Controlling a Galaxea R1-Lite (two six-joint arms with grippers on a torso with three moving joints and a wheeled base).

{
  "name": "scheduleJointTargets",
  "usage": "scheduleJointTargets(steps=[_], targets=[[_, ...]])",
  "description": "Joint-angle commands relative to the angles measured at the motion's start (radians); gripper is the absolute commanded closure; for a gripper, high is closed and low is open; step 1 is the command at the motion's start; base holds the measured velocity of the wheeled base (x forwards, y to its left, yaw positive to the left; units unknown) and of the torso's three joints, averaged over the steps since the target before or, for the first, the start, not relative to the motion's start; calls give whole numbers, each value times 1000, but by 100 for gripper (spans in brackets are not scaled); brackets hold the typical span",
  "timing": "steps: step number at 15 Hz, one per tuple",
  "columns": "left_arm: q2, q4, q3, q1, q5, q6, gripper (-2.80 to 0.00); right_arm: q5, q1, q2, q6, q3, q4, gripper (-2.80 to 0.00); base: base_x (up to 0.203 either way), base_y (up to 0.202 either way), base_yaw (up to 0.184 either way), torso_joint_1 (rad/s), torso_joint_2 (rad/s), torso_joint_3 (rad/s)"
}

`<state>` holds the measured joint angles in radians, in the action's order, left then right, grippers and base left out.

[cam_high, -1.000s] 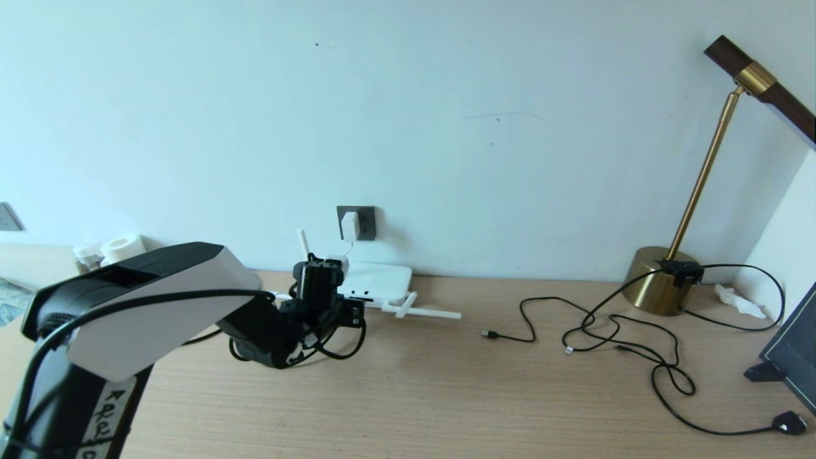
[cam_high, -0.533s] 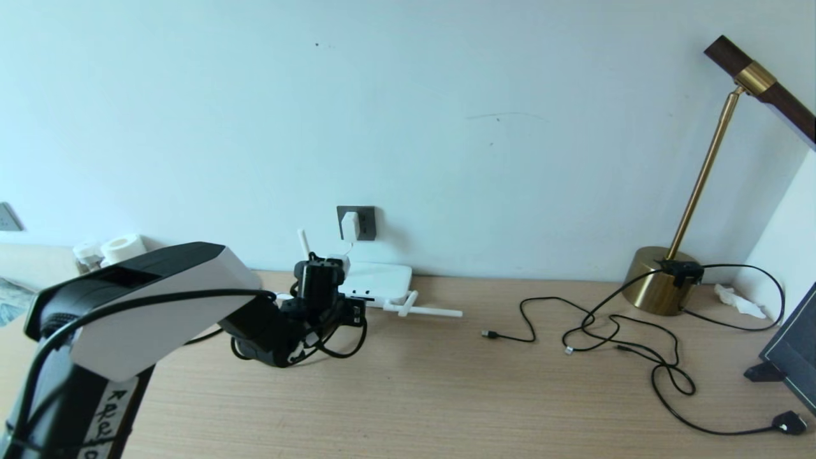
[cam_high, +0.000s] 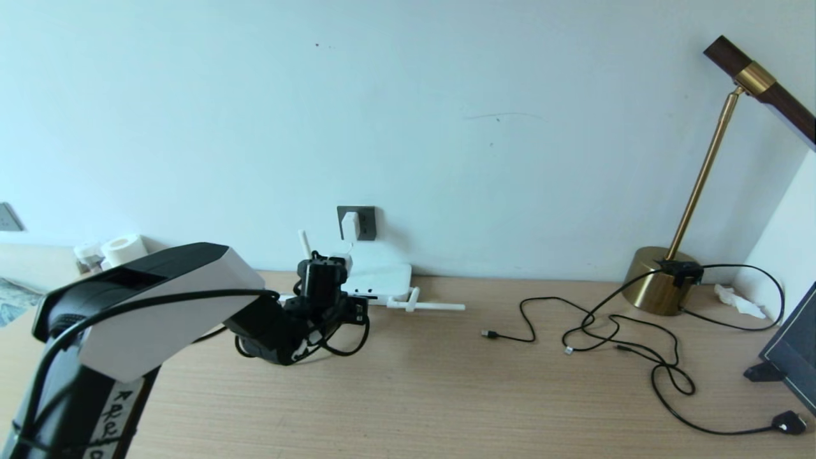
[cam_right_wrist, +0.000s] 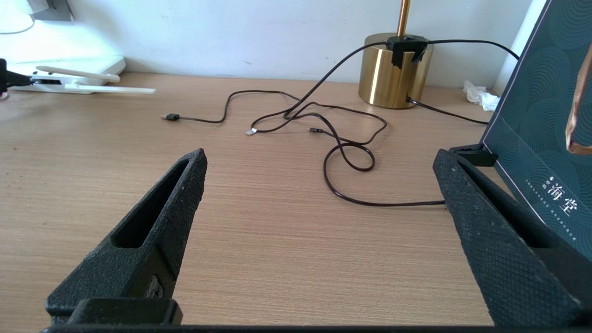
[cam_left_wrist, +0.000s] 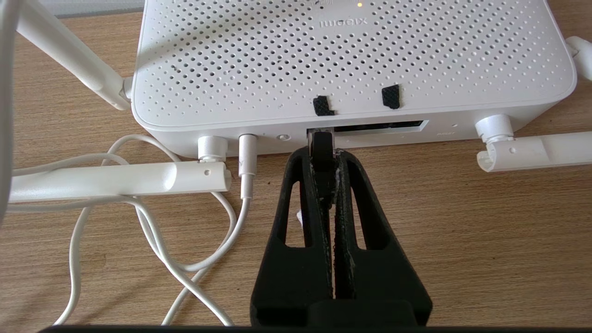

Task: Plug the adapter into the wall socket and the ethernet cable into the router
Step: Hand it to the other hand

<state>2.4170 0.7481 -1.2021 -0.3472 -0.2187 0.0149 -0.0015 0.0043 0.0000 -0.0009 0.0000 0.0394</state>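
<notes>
The white adapter (cam_high: 349, 224) sits in the dark grey wall socket (cam_high: 366, 223), and its thin white cord runs down to the router (cam_high: 382, 279). In the left wrist view the perforated router (cam_left_wrist: 351, 60) fills the far side. My left gripper (cam_left_wrist: 323, 153) is shut on the black plug of the ethernet cable (cam_left_wrist: 322, 138), whose tip is in the left end of the dark port slot (cam_left_wrist: 384, 126). A black loop (cam_high: 347, 349) of the arm's own wiring hangs by the left gripper (cam_high: 357, 311). My right gripper (cam_right_wrist: 319, 162) stands open over bare table, out of the head view.
A brass lamp (cam_high: 663, 280) stands at the back right with thin black cables (cam_high: 612, 331) sprawled in front of it. A dark board (cam_high: 790, 357) leans at the right edge. Tape rolls (cam_high: 124, 247) sit at the back left. White antennas (cam_left_wrist: 120, 178) and cord (cam_left_wrist: 138, 222) lie beside the left gripper.
My left gripper has pushed slightly forward with the plug, and the router with its antenna has slid a little toward the wall. The right arm has not moved.
</notes>
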Motion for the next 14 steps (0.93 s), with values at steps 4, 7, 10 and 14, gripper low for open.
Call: scheduleJointTargets(steps=[4,7,10,14], targets=[[18,5,-20,1,-7,6,0,0,0,2,-1,12,1,-280,0,0,0,0,0,0],[24,4,-27,-1,-8,22,0,0,0,2,-1,12,1,-280,0,0,0,0,0,0],[22,0,-28,-4,-22,52,0,0,0,2,-1,12,1,-280,0,0,0,0,0,0],[22,-33,-50,-15,-27,91,0,0,0,2,-1,12,1,-280,0,0,0,0,0,0]])
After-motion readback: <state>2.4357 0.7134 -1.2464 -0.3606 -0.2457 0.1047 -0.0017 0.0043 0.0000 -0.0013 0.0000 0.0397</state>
